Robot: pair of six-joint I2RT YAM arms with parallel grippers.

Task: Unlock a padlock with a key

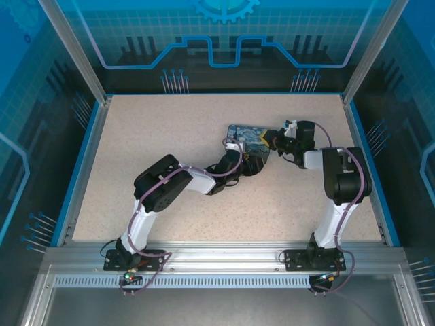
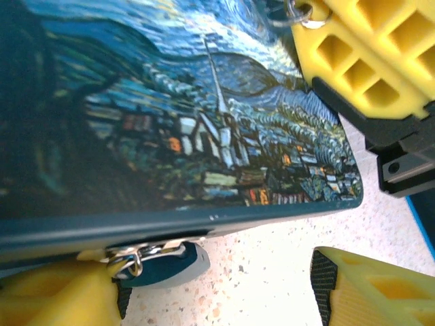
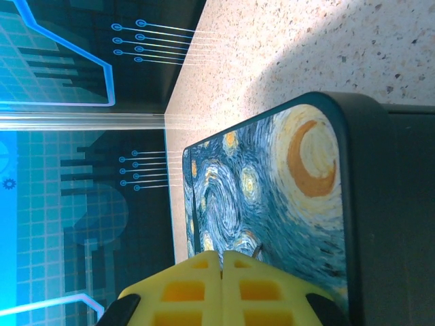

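In the left wrist view the padlock (image 2: 162, 263), a small teal-grey body with a metal loop, hangs under the front edge of the Starry-Night box (image 2: 204, 136). It rests against one yellow finger (image 2: 47, 295) of my left gripper (image 2: 217, 288), which is open, its other finger far off to the right. In the right wrist view my right gripper (image 3: 221, 257) is shut over the box lid (image 3: 272, 197), and the key (image 3: 257, 252) pokes out of its tips as a thin dark sliver. From above, the left gripper (image 1: 250, 161) and right gripper (image 1: 274, 139) flank the box (image 1: 246, 138).
The right gripper's yellow fingers (image 2: 367, 54) and a metal ring (image 2: 302, 15) crowd the box's top right corner. Speckled tabletop (image 1: 170, 136) lies around the box. Blue side walls (image 1: 81, 146) and the aluminium front rail (image 1: 224, 261) bound the table.
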